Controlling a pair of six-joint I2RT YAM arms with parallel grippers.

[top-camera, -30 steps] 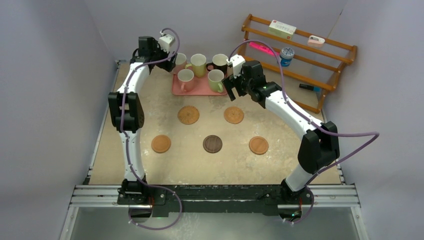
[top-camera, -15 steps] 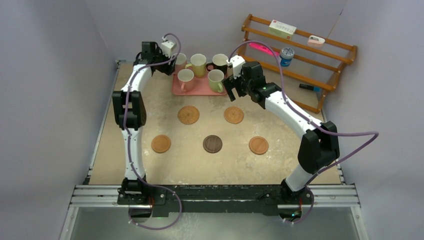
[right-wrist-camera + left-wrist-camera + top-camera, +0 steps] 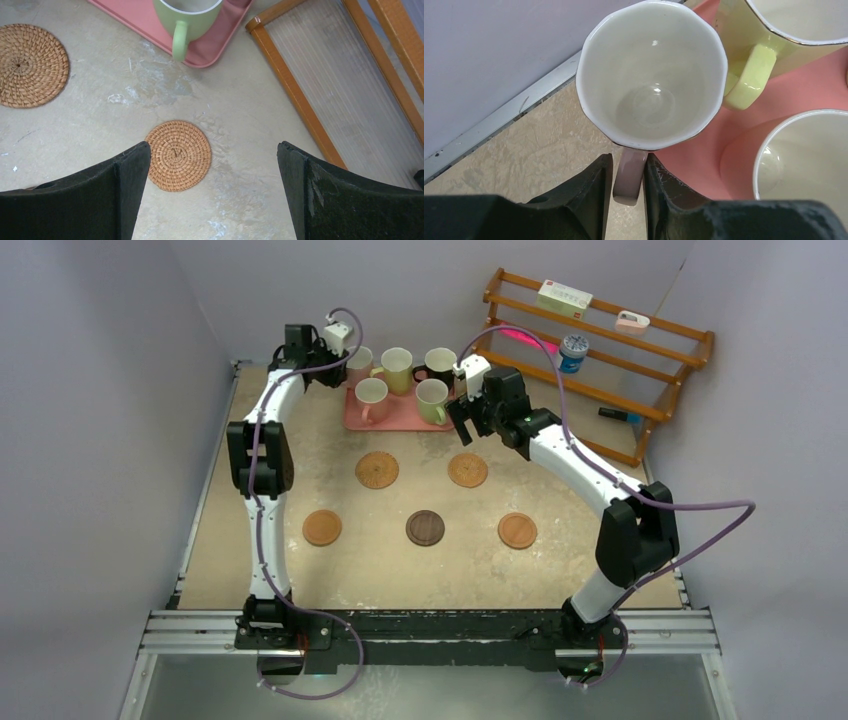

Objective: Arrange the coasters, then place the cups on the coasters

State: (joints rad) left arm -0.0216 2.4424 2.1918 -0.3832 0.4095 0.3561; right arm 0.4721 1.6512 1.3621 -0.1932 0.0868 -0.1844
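— What does the left pincer (image 3: 628, 166) have?
— The handle of a pink cup (image 3: 651, 75), pinched between both fingers.
— And nearby?
— The cup stands upright at the pink tray's (image 3: 686, 165) edge, close beside a yellow cup (image 3: 744, 45).

No writing, number or brand can be read in any of the views. In the upper right of the top view, the white box (image 3: 565, 298) on the top rail of the wooden rack (image 3: 690, 340) carries a small red mark which may be print, but it is too small to read. The label of the blue-and-white can (image 3: 573, 352) below it is blurred as well.
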